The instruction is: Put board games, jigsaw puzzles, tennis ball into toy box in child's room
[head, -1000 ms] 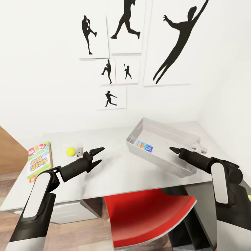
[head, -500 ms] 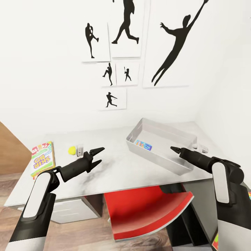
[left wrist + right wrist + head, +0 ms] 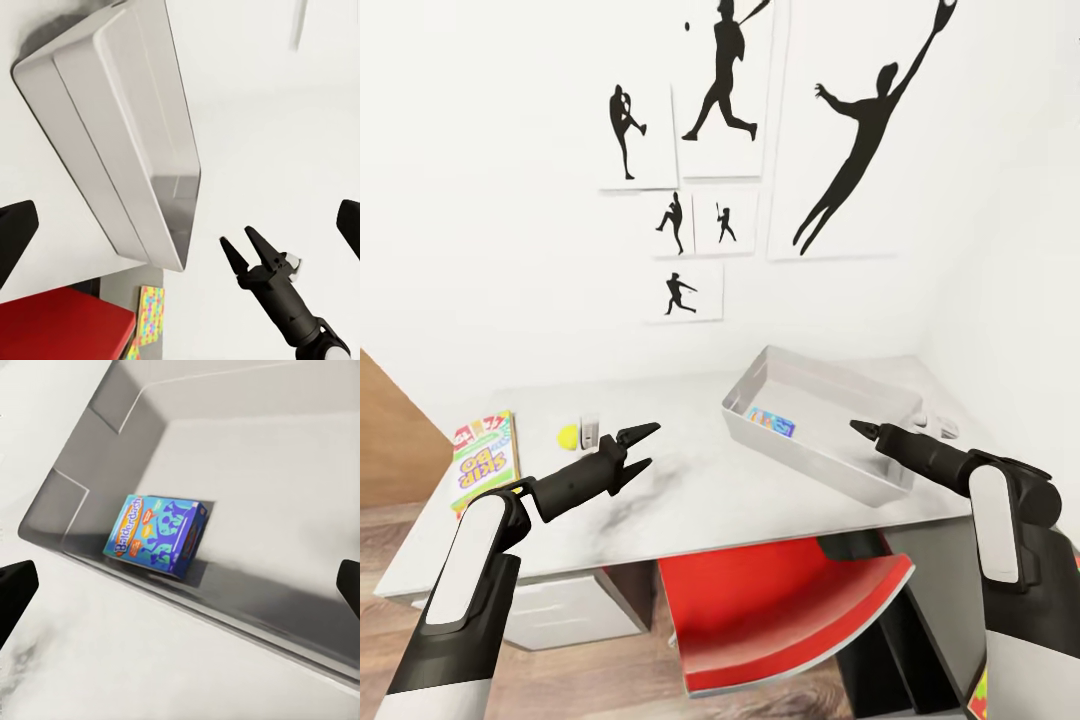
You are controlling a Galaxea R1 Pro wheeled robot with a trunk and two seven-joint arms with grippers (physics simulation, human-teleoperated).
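The small white upright object (image 3: 590, 431) hides part of the yellow-green ball (image 3: 567, 436); its identity is unclear.

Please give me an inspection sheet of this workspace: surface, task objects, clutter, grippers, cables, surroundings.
Surface: grey table, marbled top.
Job's things: toy box at the table's right, a blue game box inside it; SKIP BO box flat near the left edge; tennis ball beside it; a puzzle sheet seen below the table's edge.
Clutter: small white object touching or just behind the ball; small pale items by the right wall.
Grippers: left gripper open, empty, above the table; right gripper empty over the toy box.
Cables: nothing seen.
Surroundings: red chair under the table; athlete pictures on the white wall.
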